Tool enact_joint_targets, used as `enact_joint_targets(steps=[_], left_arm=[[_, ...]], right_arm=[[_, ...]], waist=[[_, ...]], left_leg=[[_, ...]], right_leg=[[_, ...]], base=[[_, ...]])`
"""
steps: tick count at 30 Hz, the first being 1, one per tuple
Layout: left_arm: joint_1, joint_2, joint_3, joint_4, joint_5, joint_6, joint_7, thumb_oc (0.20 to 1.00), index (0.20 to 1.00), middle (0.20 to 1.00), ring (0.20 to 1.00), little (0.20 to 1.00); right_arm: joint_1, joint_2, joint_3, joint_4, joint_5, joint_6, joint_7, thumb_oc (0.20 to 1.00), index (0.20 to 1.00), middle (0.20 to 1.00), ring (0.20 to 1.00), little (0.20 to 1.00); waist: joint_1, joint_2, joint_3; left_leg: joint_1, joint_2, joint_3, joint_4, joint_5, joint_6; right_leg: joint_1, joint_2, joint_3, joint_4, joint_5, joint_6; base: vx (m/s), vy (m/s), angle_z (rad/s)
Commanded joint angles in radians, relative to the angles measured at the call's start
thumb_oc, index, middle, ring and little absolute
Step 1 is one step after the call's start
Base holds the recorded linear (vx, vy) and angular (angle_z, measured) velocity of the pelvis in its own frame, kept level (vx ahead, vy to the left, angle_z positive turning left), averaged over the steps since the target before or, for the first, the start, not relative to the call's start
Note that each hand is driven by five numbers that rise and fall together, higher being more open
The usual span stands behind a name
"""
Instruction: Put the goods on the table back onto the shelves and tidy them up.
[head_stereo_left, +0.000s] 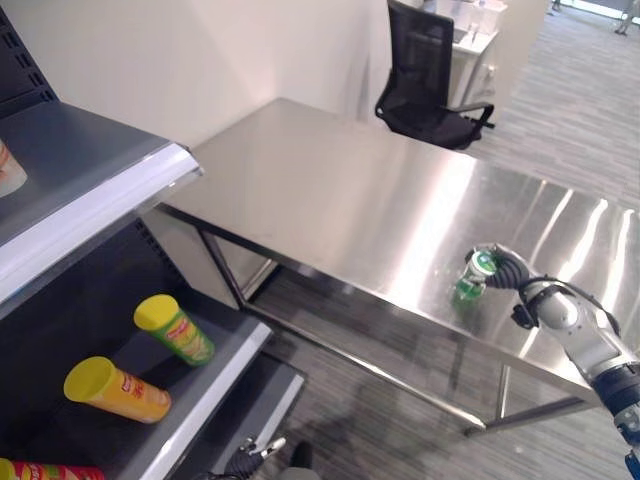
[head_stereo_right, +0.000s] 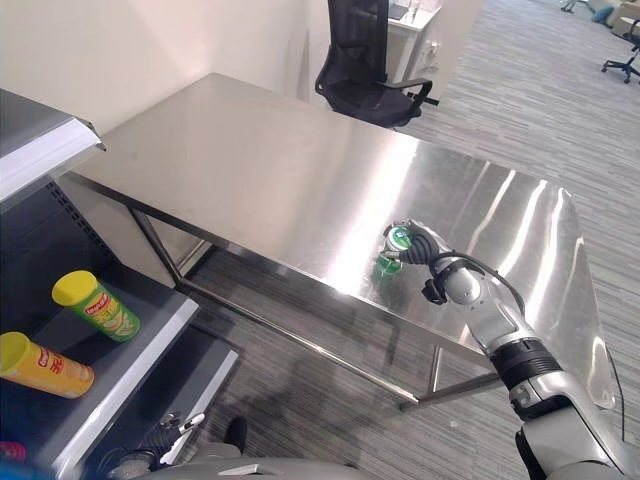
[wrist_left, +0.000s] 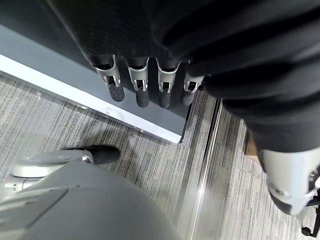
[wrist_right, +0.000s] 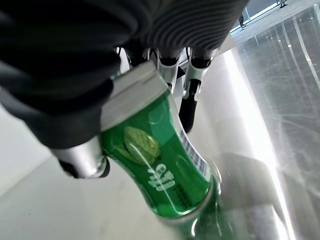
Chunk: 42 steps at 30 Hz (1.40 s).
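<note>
The right robot hand grips the green can on the tabletop; the shelf waits far off; the left robot hand hangs loose.

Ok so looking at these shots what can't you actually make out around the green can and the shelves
- Green can: the right robot hand curls round it; its cover hides the top in the right wrist view.
- Whether the can's base touches the steel table: too small in the eye views.
- White item on the upper shelf: cut off by the left eye view's edge.
- Red and yellow item on the lower shelf: cut by the bottom edge.
- Left robot hand: fingers straight, thumb hidden by its cover.
</note>
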Motion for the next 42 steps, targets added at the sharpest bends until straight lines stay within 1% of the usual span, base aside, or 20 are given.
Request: enact_joint_targets(steps=[1,6,7,13,20,22,24,27,28,29,30,31,32,33,34,35,37,38,40,42], left_arm=[[-0.066,0.011,-0.020,0.035,-0.053,-0.018,0.012,1.000,1.000,1.000,1.000,1.000],[-0.064,0.012,-0.014,0.033,-0.053,-0.018,0.013,1.000,1.000,1.000,1.000,1.000],[-0.064,0.012,-0.007,0.030,-0.052,-0.019,0.014,1.000,1.000,1.000,1.000,1.000],[-0.059,0.015,0.011,0.021,-0.046,-0.022,0.015,1.000,1.000,1.000,1.000,1.000],[-0.046,0.019,0.029,-0.007,-0.046,-0.025,0.015,1.000,1.000,1.000,1.000,1.000],[-0.044,0.023,0.035,-0.003,-0.042,-0.025,0.013,1.000,1.000,1.000,1.000,1.000],[-0.035,0.032,0.042,-0.010,-0.045,-0.023,0.010,1.000,1.000,1.000,1.000,1.000],[-0.035,0.032,0.042,-0.010,-0.045,-0.023,0.010,1.000,1.000,1.000,1.000,1.000],[-0.038,0.033,0.036,-0.028,-0.079,-0.032,0.013,1.000,1.000,1.000,1.000,1.000],[-0.036,0.033,0.035,-0.042,-0.089,-0.033,0.013,1.000,1.000,1.000,1.000,1.000],[-0.031,0.029,0.028,-0.067,-0.108,-0.035,0.018,1.000,1.000,1.000,1.000,1.000],[-0.039,0.023,0.023,-0.069,-0.117,-0.036,0.020,1.000,1.000,1.000,1.000,1.000],[-0.042,0.017,0.019,-0.082,-0.122,-0.038,0.021,1.000,1.000,1.000,1.000,1.000],[-0.042,0.017,0.019,-0.083,-0.122,-0.038,0.021,1.000,1.000,1.000,1.000,1.000],[-0.053,0.011,0.017,-0.077,-0.116,-0.039,0.023,1.000,1.000,1.000,1.000,1.000],[-0.046,0.009,0.019,-0.082,-0.122,-0.043,0.022,1.000,1.000,1.000,1.000,1.000],[-0.034,0.005,0.026,-0.095,-0.131,-0.043,0.021,1.000,1.000,1.000,1.000,1.000],[-0.020,-0.002,0.038,-0.088,-0.140,-0.043,0.019,1.000,1.000,1.000,1.000,1.000],[-0.017,-0.009,0.053,-0.060,-0.142,-0.039,0.020,1.000,1.000,1.000,1.000,1.000],[-0.017,-0.012,0.065,-0.057,-0.141,-0.040,0.019,1.000,1.000,1.000,1.000,1.000]], right_arm=[[-0.099,-0.025,0.049,0.026,-0.022,-0.008,-0.023,0.200,0.200,0.200,0.200,0.200],[-0.088,-0.050,0.025,-0.004,-0.029,-0.012,-0.032,0.200,0.200,0.200,0.200,0.200],[-0.080,-0.073,-0.002,-0.031,-0.027,-0.020,-0.045,0.200,0.200,0.200,0.200,0.200],[-0.014,-0.134,-0.150,-0.175,0.001,-0.048,-0.097,0.200,0.200,0.200,0.200,0.200],[0.029,-0.177,-0.259,-0.305,0.024,-0.074,-0.123,0.200,0.200,0.200,0.200,0.200],[0.034,-0.174,-0.286,-0.337,0.054,-0.088,-0.127,0.200,0.200,0.200,0.200,0.200],[0.028,-0.180,-0.313,-0.402,0.084,-0.107,-0.125,0.200,0.200,0.200,0.200,0.200],[0.029,-0.180,-0.313,-0.403,0.084,-0.107,-0.125,0.200,0.200,0.200,0.200,0.200],[-0.050,-0.193,-0.258,-0.445,0.131,-0.135,-0.118,0.200,0.200,0.200,0.200,0.200],[-0.063,-0.194,-0.250,-0.451,0.138,-0.137,-0.121,0.200,0.200,0.200,0.200,0.200],[-0.087,-0.196,-0.240,-0.453,0.151,-0.145,-0.129,0.200,0.200,0.200,0.200,0.200],[-0.099,-0.202,-0.236,-0.450,0.153,-0.146,-0.138,0.200,0.200,0.200,0.200,0.200],[-0.101,-0.212,-0.238,-0.452,0.148,-0.143,-0.143,0.200,0.200,0.200,0.200,0.200],[-0.101,-0.212,-0.238,-0.452,0.148,-0.143,-0.143,0.200,0.200,0.200,0.200,0.200],[-0.107,-0.237,-0.242,-0.437,0.130,-0.137,-0.157,0.200,0.200,0.200,0.200,0.200],[-0.120,-0.243,-0.232,-0.429,0.118,-0.131,-0.166,0.200,0.200,0.200,0.200,0.200],[-0.128,-0.242,-0.227,-0.419,0.113,-0.128,-0.169,0.200,0.200,0.200,0.200,0.200],[-0.154,-0.236,-0.208,-0.402,0.108,-0.126,-0.171,0.200,0.200,0.200,0.200,0.200],[-0.171,-0.232,-0.192,-0.396,0.108,-0.127,-0.171,0.200,0.200,0.200,0.200,0.200],[-0.164,-0.232,-0.196,-0.392,0.104,-0.123,-0.169,0.200,0.200,0.200,0.200,0.200]], waist=[[0.023,0.012,-0.010],[0.017,0.013,-0.008],[0.012,0.015,-0.010],[-0.007,0.020,-0.012],[-0.013,0.029,-0.012],[-0.012,0.031,-0.013],[-0.007,0.037,-0.010],[-0.007,0.037,-0.010],[0.021,0.055,0.019],[0.029,0.059,0.028],[0.053,0.074,0.051],[0.059,0.079,0.063],[0.056,0.081,0.072],[0.055,0.081,0.071],[0.045,0.077,0.081],[0.046,0.073,0.071],[0.049,0.077,0.067],[0.049,0.079,0.059],[0.033,0.081,0.042],[0.013,0.086,0.023]], left_leg=[[0.046,0.048,0.021,0.006,-0.105,-0.045],[0.048,0.048,0.024,0.006,-0.107,-0.045],[0.049,0.048,0.028,0.006,-0.109,-0.045],[0.056,0.049,0.039,0.006,-0.113,-0.042],[0.067,0.055,0.054,0.006,-0.117,-0.042],[0.071,0.061,0.061,0.006,-0.116,-0.045],[0.065,0.086,0.054,0.006,-0.100,-0.066],[0.065,0.086,0.053,0.006,-0.100,-0.066],[0.042,0.157,0.003,0.026,-0.036,-0.126],[0.036,0.166,-0.010,0.033,-0.023,-0.136],[0.015,0.192,-0.043,0.028,0.044,-0.164],[-0.018,0.204,-0.047,0.022,0.111,-0.175],[-0.056,0.207,-0.029,0.017,0.149,-0.175],[-0.058,0.207,-0.031,0.017,0.150,-0.175],[-0.118,0.230,0.082,0.006,0.206,-0.175],[-0.109,0.253,0.143,0.012,0.190,-0.175],[-0.089,0.264,0.157,0.017,0.185,-0.175],[-0.034,0.292,0.178,0.070,0.173,-0.175],[0.029,0.314,0.216,0.138,0.160,-0.175],[0.086,0.316,0.250,0.190,0.136,-0.173]], right_leg=[[0.000,-0.054,-0.014,0.022,-0.024,0.034],[-0.001,-0.054,-0.011,0.022,-0.024,0.034],[-0.002,-0.055,-0.007,0.022,-0.023,0.035],[-0.005,-0.055,0.004,0.023,-0.025,0.035],[-0.010,-0.053,0.025,0.019,-0.022,0.036],[-0.012,-0.047,0.031,0.019,-0.029,0.032],[-0.007,-0.021,0.028,0.020,-0.052,0.017],[-0.006,-0.021,0.028,0.020,-0.052,0.017],[0.018,0.060,0.007,0.012,-0.111,-0.038],[0.023,0.075,0.003,0.011,-0.122,-0.046],[0.027,0.101,-0.015,0.011,-0.147,-0.063],[0.023,0.105,-0.036,0.011,-0.155,-0.063],[0.018,0.103,-0.051,0.011,-0.159,-0.065],[0.016,0.103,-0.052,0.011,-0.159,-0.065],[0.003,0.097,-0.090,0.011,-0.161,-0.065],[-0.014,0.084,-0.101,0.011,-0.170,-0.062],[-0.025,0.075,-0.114,0.011,-0.164,-0.062],[-0.051,0.057,-0.136,0.011,-0.150,-0.071],[-0.073,0.045,-0.172,0.011,-0.134,-0.074],[-0.093,0.036,-0.208,0.011,-0.120,-0.076]], base=[[0.00,0.000,0.00],[0.00,0.000,0.00],[0.00,0.000,0.00],[0.00,0.000,-0.01],[0.00,-0.013,-0.06],[-0.01,-0.078,-0.17],[-0.03,-0.160,-0.12],[-0.03,-0.176,0.06],[-0.11,-0.516,0.15],[-0.17,-0.676,0.49],[-0.15,-0.277,0.58],[-0.20,-0.211,0.66],[-0.15,-0.051,0.82],[-0.21,-0.078,1.23],[-0.19,-0.135,1.04],[-0.25,-0.123,0.79],[-0.15,-0.009,0.88],[-0.20,0.021,0.62],[-0.23,0.020,0.05],[-0.16,0.000,0.38]])
